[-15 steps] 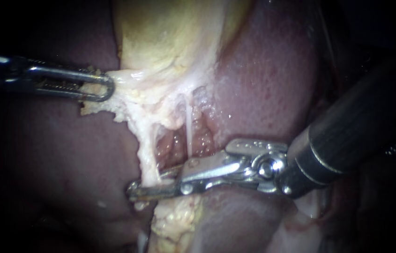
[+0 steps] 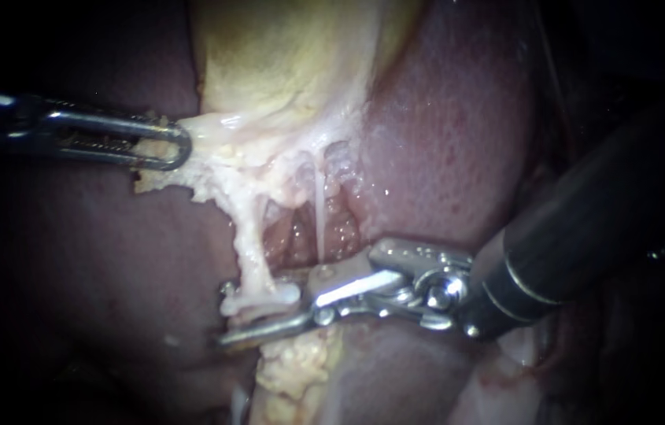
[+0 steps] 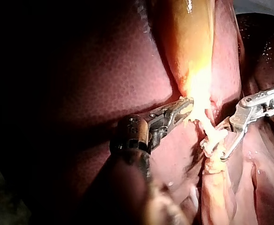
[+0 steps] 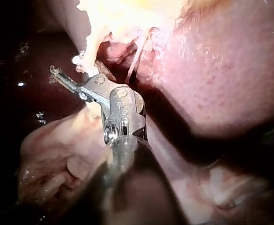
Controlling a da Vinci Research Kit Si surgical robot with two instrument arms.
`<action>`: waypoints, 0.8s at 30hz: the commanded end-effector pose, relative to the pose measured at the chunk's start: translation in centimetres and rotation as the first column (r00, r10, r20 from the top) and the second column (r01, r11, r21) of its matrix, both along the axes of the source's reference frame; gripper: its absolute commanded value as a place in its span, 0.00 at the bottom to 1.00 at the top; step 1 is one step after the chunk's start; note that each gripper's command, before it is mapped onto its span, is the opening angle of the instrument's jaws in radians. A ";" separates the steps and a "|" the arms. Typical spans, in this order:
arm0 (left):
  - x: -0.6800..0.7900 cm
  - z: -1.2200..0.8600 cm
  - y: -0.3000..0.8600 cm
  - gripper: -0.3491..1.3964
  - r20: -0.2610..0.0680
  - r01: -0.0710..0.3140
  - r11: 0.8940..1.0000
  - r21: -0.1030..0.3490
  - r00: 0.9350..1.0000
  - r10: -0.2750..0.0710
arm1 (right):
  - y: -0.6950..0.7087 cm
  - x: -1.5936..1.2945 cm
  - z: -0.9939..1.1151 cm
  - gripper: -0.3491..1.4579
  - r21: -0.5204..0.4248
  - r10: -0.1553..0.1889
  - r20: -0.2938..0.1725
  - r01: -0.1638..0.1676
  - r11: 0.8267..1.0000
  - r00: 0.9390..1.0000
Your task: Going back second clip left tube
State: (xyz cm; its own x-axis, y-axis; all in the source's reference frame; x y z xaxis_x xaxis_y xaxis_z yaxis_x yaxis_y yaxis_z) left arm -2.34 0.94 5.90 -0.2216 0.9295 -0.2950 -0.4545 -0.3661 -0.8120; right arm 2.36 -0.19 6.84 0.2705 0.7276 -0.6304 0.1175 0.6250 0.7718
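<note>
The left tool (image 2: 171, 146) grips pale tissue (image 2: 218, 169) at the lower edge of the gallbladder (image 2: 285, 63). The right tool (image 2: 263, 321), jaws parted, sits just beside a white clip (image 2: 263, 297) clamped across the left tube (image 2: 252, 252), with the liver (image 2: 458, 134) alongside.

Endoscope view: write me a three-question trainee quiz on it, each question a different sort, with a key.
1. True or false: the left instrument has its jaws shut on pale tissue just below the gallbladder.
2. Multiple choice: the white clip sits across
A. the left tube
B. the thin right tube
C. the liver surface
3. Fill in the blank: the jaws of the right instrument are ____, with one jaw showing below the clip.

Key: 1 true; 2 A; 3 open.
</note>
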 end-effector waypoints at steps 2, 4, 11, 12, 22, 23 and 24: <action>0.00 0.00 0.00 0.00 0.001 0.000 1.000 0.000 1.000 0.000 | 0.05 -0.04 0.09 0.47 -0.058 0.019 0.000 -0.019 0.998 1.000; 0.00 0.00 0.00 0.00 0.001 0.000 1.000 0.000 1.000 0.000 | 0.10 -0.07 0.15 0.47 -0.111 0.025 -0.008 -0.026 0.993 1.000; 0.00 -0.01 0.00 0.00 0.001 0.000 1.000 0.000 1.000 0.000 | 0.18 -0.24 0.23 0.47 -0.307 0.004 0.022 0.003 0.952 1.000; 0.00 -0.01 0.00 0.00 0.000 0.000 1.000 0.000 1.000 0.000 | 0.17 -0.28 0.22 0.47 -0.330 -0.009 0.031 0.019 0.944 0.999; 0.01 -0.01 -0.01 0.00 0.000 0.000 1.000 0.000 1.000 0.000 | 0.22 -0.76 -0.10 0.47 -0.434 -0.027 0.031 0.038 0.900 0.999; 0.01 -0.01 -0.01 0.00 0.000 0.000 1.000 0.000 1.000 0.000 | 0.23 -0.81 -0.13 0.47 -0.437 -0.024 0.032 0.036 0.899 0.999; 0.01 -0.01 -0.01 0.00 0.000 0.000 1.000 0.000 1.000 0.000 | 0.24 -0.86 -0.17 0.47 -0.435 -0.020 0.035 0.033 0.900 0.999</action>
